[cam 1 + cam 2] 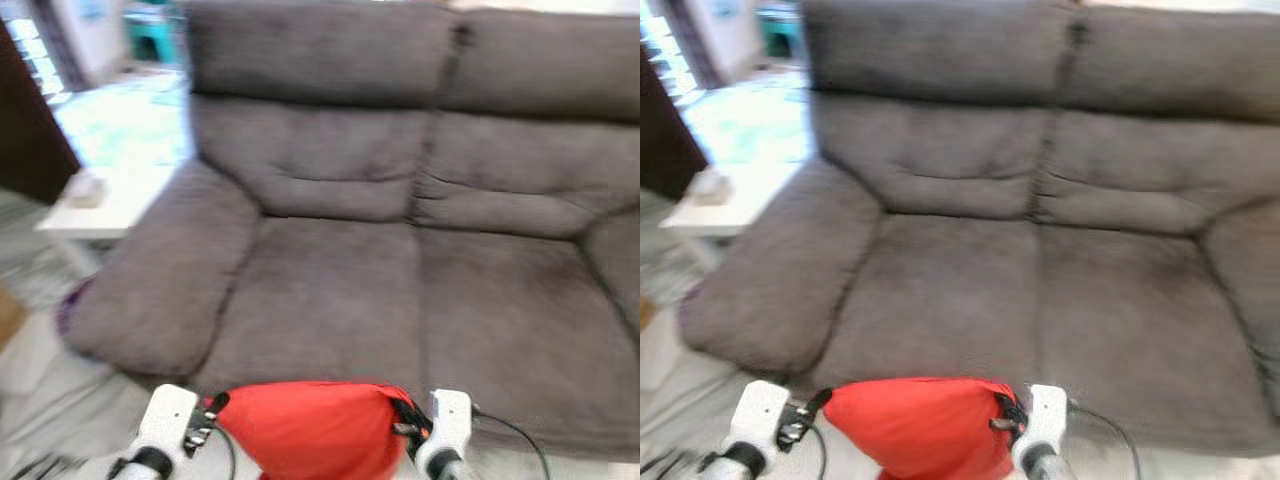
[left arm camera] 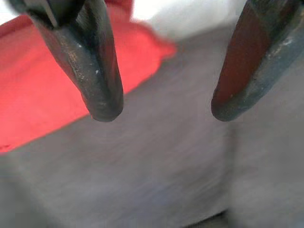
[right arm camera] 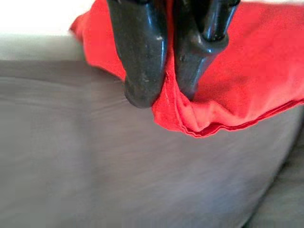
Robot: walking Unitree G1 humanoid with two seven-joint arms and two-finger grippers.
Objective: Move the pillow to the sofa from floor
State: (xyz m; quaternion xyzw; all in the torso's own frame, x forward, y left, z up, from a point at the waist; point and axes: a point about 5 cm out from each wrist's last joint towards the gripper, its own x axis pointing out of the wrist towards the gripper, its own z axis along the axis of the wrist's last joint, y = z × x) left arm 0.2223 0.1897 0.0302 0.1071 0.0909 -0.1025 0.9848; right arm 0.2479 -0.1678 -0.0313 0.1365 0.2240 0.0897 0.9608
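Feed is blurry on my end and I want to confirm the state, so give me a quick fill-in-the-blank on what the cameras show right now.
1. The pillow held between the two arms is ____ in colour.
2. The right claw is shut on the pillow's ____.
3. The left claw has its fingers ____, with the pillow beside one of them.
4. Ahead of the robot stands a grey ____, with a white side table by its armrest.

Missing words: red; edge; open; sofa

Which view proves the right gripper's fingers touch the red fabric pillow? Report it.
Touching. The right wrist view shows the right gripper with both black fingers pinched on the red fabric pillow's edge, cloth bunched between them.
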